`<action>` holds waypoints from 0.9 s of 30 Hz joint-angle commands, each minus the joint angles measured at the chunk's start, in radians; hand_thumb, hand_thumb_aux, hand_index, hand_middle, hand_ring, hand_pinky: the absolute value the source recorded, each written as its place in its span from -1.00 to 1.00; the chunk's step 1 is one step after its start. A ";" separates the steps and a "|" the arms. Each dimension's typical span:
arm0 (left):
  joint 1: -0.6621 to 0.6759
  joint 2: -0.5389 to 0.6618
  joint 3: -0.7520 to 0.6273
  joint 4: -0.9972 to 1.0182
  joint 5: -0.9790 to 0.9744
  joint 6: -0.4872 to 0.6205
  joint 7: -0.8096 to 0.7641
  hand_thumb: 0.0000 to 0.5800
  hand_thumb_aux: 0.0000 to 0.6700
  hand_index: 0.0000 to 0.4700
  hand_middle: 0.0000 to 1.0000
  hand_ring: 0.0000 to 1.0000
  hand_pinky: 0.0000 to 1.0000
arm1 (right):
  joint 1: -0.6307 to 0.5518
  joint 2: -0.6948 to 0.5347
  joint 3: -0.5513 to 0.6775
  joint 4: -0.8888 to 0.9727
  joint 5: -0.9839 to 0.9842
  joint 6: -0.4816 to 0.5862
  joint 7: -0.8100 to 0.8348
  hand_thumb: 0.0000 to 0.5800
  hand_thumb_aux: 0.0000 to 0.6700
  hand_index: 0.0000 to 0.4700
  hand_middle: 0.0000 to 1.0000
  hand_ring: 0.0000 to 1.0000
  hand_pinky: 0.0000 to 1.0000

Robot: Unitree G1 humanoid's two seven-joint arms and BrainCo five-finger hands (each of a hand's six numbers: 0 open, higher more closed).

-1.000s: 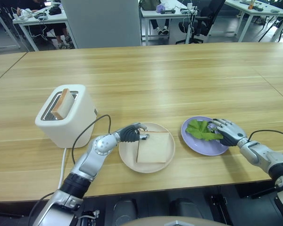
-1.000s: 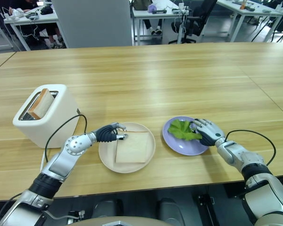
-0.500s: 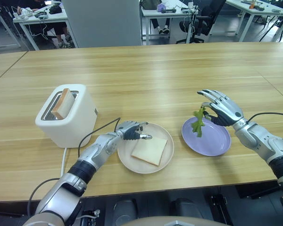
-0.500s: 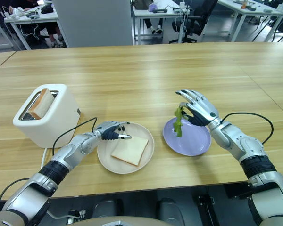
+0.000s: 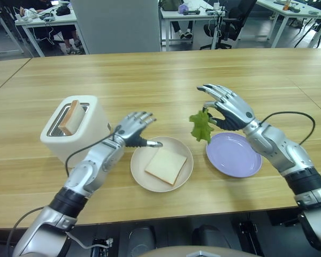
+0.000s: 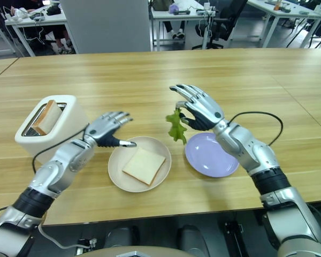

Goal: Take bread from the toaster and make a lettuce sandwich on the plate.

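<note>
**Hidden parts.** The toaster conceals the lower part of one bread slice. Only the top edge of this slice rises from the slot, upright, with its long axis running from near to far. The upper tip of the lettuce leaf is covered by the fingers of the right hand.

**Orientation.** The leaf hangs in the air with its long axis vertical, pinched by the right hand, whose other fingers are fanned out. It hangs over the gap between the beige plate and the purple plate. A second bread slice lies flat on the beige plate, askew to the table edge.

**Left hand.** The left hand hovers between the toaster and the beige plate, fingers spread wide, holding nothing.

**Counts.** There are two slices, two plates, one leaf and one toaster.
</note>
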 commanded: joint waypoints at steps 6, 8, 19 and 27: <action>0.137 0.095 0.358 -0.178 0.000 0.180 -0.050 -1.00 -1.00 -1.00 -1.00 -1.00 -1.00 | -0.110 0.233 0.125 0.174 -0.017 0.007 0.043 1.00 1.00 0.96 -1.00 -1.00 -1.00; 0.168 0.105 0.405 -0.178 0.002 0.202 -0.052 -1.00 -1.00 -1.00 -1.00 -1.00 -1.00 | -0.125 0.286 0.146 0.233 -0.016 0.011 0.038 1.00 1.00 0.96 -1.00 -1.00 -1.00; 0.237 0.136 0.457 -0.053 0.014 0.278 -0.050 -1.00 -1.00 -1.00 -1.00 -1.00 -1.00 | -0.090 0.450 0.248 0.442 -0.017 -0.005 0.027 1.00 1.00 0.96 -1.00 -1.00 -1.00; 0.241 0.138 0.400 0.058 0.010 0.295 -0.058 -1.00 -1.00 -1.00 -1.00 -1.00 -1.00 | -0.048 0.417 0.273 0.537 -0.024 -0.035 0.025 1.00 1.00 0.96 -1.00 -1.00 -1.00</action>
